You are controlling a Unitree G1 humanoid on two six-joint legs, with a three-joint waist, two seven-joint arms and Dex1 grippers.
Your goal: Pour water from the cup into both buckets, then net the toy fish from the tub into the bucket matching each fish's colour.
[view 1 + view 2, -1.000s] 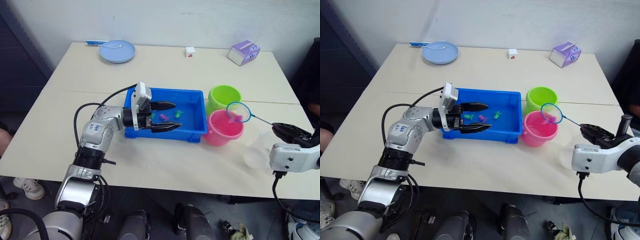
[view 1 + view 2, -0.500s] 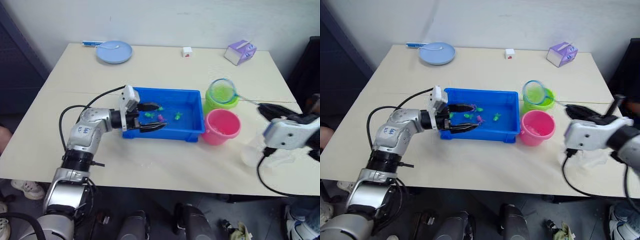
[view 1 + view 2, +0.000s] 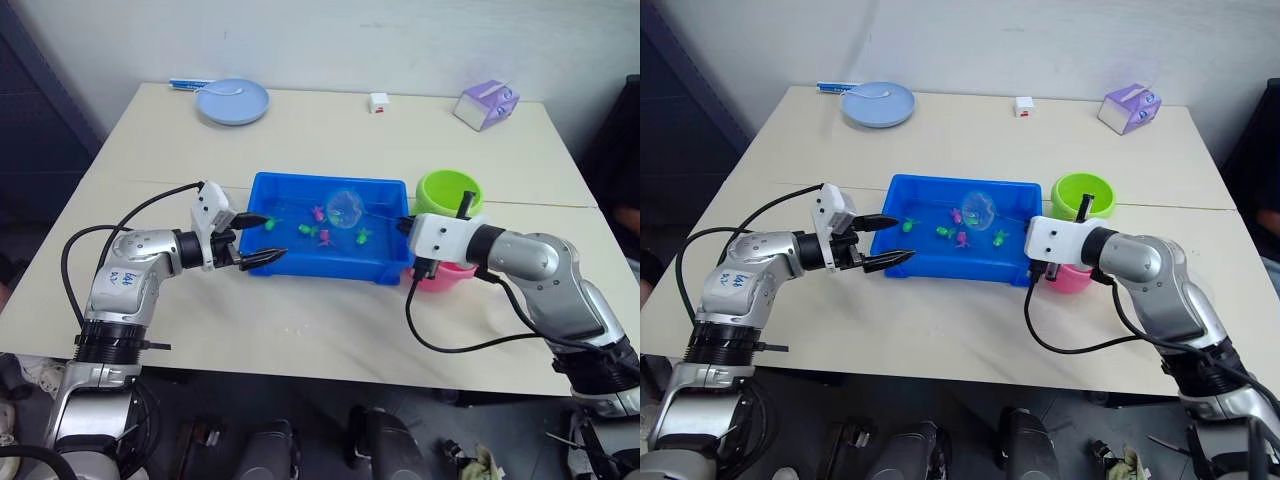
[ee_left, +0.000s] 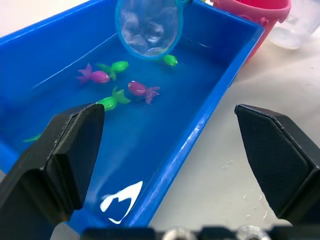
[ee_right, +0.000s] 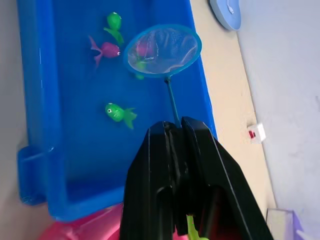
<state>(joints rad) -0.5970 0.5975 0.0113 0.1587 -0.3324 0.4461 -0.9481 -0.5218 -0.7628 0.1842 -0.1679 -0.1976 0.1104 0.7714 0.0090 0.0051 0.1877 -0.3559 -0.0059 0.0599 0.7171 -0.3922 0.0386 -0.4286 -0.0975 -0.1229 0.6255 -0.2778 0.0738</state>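
Observation:
The blue tub [image 3: 385,262] sits mid-table holding water and several toy fish, pink [image 4: 141,89] and green [image 4: 112,101]. My right gripper [image 5: 172,129] is shut on the net's blue stick, and the net's light-blue hoop [image 3: 345,207] hangs over the tub's middle. Fish show through the mesh; whether any lies in it I cannot tell. My left gripper [image 3: 268,237] is open at the tub's left end, holding nothing. The green bucket [image 3: 448,192] stands right of the tub. The pink bucket [image 3: 440,277] is partly hidden behind my right arm. The clear cup [image 4: 300,27] stands right of the pink bucket.
A pale-blue plate [image 3: 232,100] sits at the table's far left, a small white cube [image 3: 378,102] at the far middle and a purple box [image 3: 488,104] at the far right. Bare tabletop [image 3: 300,330] lies in front of the tub.
My right arm has swung the net left, from above the green bucket to over the tub. My left gripper has drawn back from inside the tub to its left end.

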